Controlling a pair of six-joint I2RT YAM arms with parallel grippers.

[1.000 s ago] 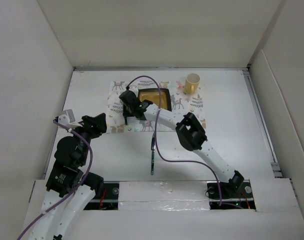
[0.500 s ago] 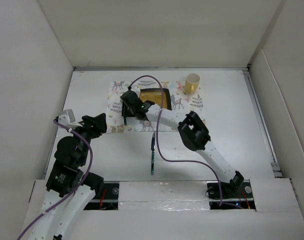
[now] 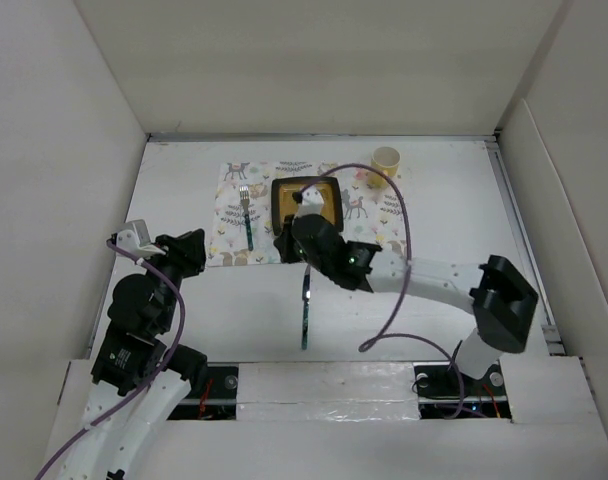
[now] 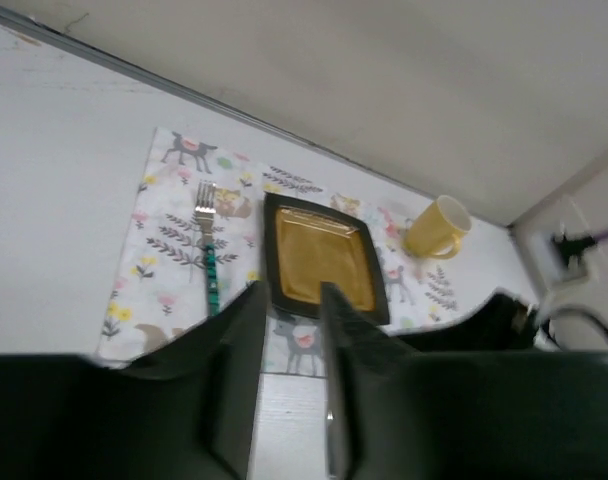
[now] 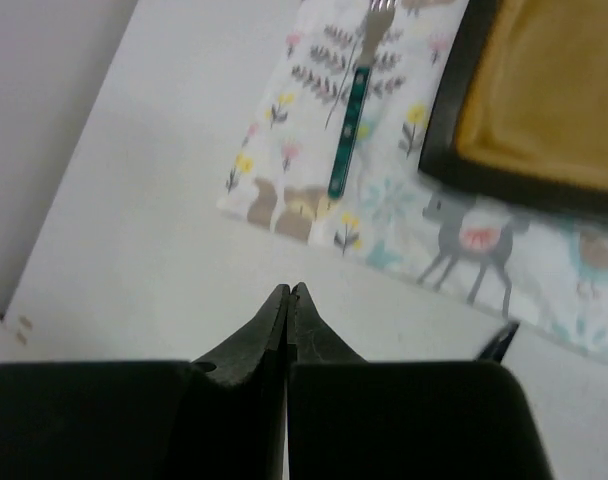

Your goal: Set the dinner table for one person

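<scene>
Where the right gripper [image 5: 287, 290] sat over the left part of the placemat [image 3: 229, 215] half a second ago, it has since drawn back. It now hangs over bare surface just off the mat's near edge, fingers pressed together with nothing between them. The fork [image 3: 246, 215], covered by that gripper before, is now exposed. It lies lengthwise on the mat just left of the plate [image 4: 319, 262], tines toward the far wall [image 3: 324, 80]. Knife and cup lie as before.

Nearest the arm bases, the knife [image 3: 305, 310] rests on the dinner table [image 3: 464, 220], apart from the mat and pointing near to far. The left gripper [image 4: 292, 290] is held off the mat's near left corner, fingers parted and empty. The table runs from the bases to the far wall and is walled on three sides, with wide bare bands left and right of the mat. The cup [image 3: 385, 163] stands at the mat's far right corner.

Only the right wrist view shows the closed fingertips. The left wrist view shows the whole plate, which the right wrist partly covers from above.
</scene>
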